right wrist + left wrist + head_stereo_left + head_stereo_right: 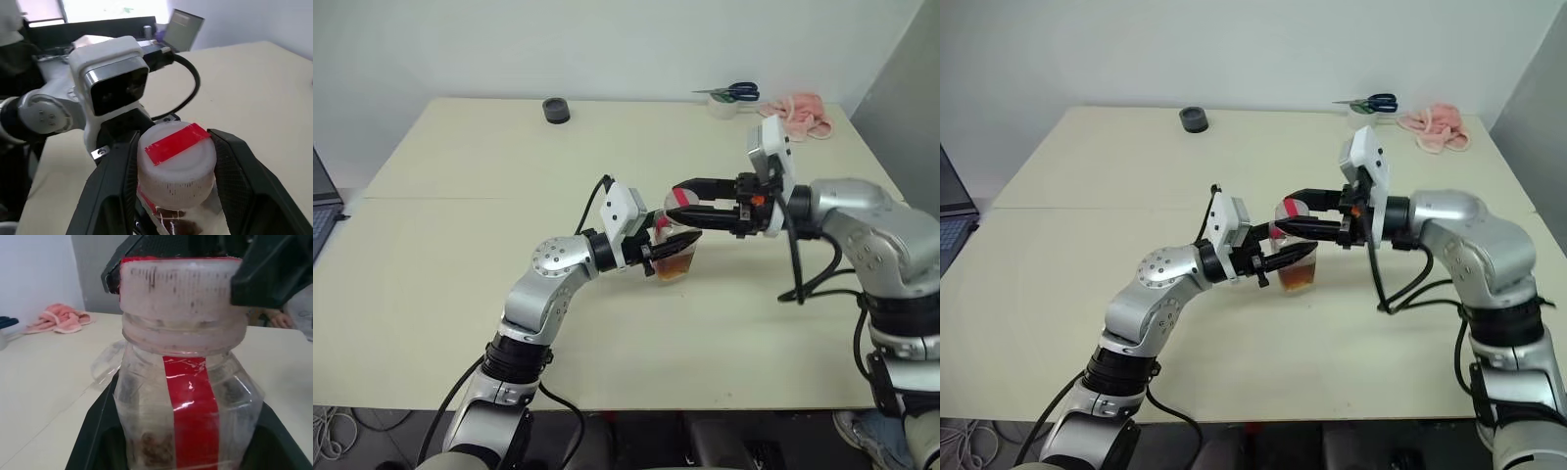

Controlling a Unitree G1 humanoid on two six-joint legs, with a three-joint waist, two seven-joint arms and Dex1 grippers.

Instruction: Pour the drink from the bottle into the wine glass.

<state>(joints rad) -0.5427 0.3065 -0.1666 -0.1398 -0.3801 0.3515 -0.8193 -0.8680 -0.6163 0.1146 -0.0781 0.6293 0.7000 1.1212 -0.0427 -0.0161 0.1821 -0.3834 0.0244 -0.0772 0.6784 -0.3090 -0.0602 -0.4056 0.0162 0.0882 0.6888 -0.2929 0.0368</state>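
Note:
The bottle (675, 257) is a small clear plastic one with a red label strip (193, 406), held just above the table's middle. The amber drink (1299, 276) fills its lower part. My left gripper (674, 250) is shut on the bottle's body from the left. My right gripper (674, 208) reaches in from the right, and its two black fingers (115, 181) are shut on the wide white cap with the red strip on top (176, 156). A faint clear curved shape (105, 364) lies behind the bottle; I cannot tell whether it is the wine glass.
A black round lid (556, 110) sits at the table's far edge. Blue-handled scissors (734, 93) rest on a white roll at the back right, next to a pink cloth (803, 113). A laptop corner (321, 206) shows at the left edge.

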